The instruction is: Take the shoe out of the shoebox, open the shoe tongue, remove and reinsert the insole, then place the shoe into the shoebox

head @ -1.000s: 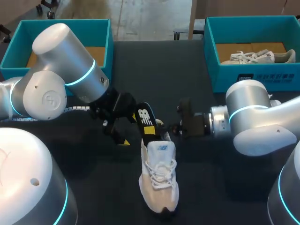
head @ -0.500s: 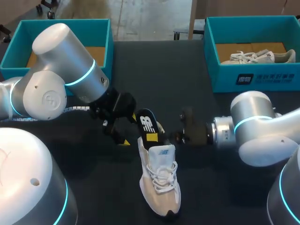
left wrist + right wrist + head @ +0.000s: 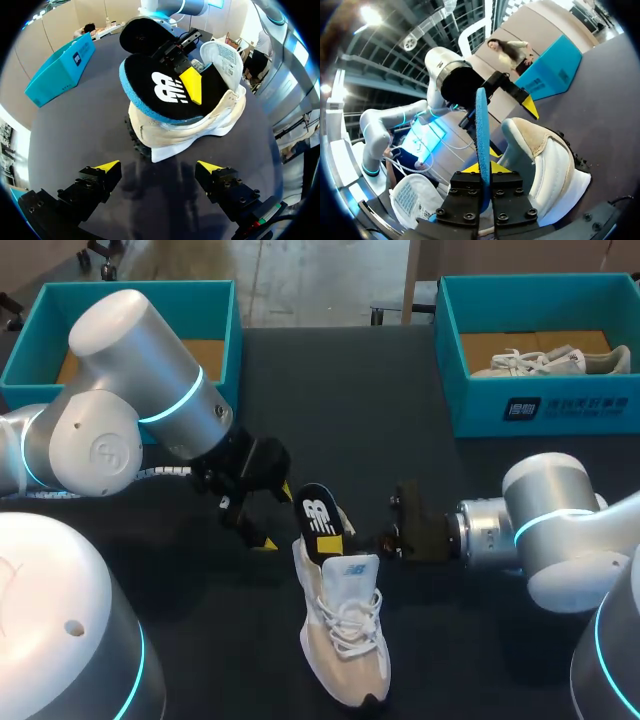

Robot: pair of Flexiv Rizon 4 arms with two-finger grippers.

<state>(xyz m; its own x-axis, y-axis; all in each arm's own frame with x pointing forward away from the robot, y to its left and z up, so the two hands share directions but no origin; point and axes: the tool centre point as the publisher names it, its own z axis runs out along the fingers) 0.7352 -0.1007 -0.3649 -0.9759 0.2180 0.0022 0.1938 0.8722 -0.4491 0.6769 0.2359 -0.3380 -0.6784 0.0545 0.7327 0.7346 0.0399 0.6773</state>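
While the right end effector (image 3: 384, 537) is clenched on the black insole (image 3: 320, 522), that insole stands almost upright at the head view's lower middle, its lower end tucked in the heel opening of the white shoe (image 3: 343, 635). On the bench (image 3: 480, 480) the shoe points toe toward the frame's bottom edge, so seating likely means pushing down-frame. Just left of the heel, the left end effector (image 3: 272, 518) hangs released, empty.

Shoe (image 3: 342, 635) mouth is plugged: the insole (image 3: 320, 523) sticks up out of it, pinched by the right gripper (image 3: 385, 537), which comes in from the right. The left gripper (image 3: 157, 167) hangs spread wide just off the heel, with only bare table (image 3: 340, 410) between. There's open table between the left box (image 3: 222, 320) and the right box (image 3: 560, 400) too.
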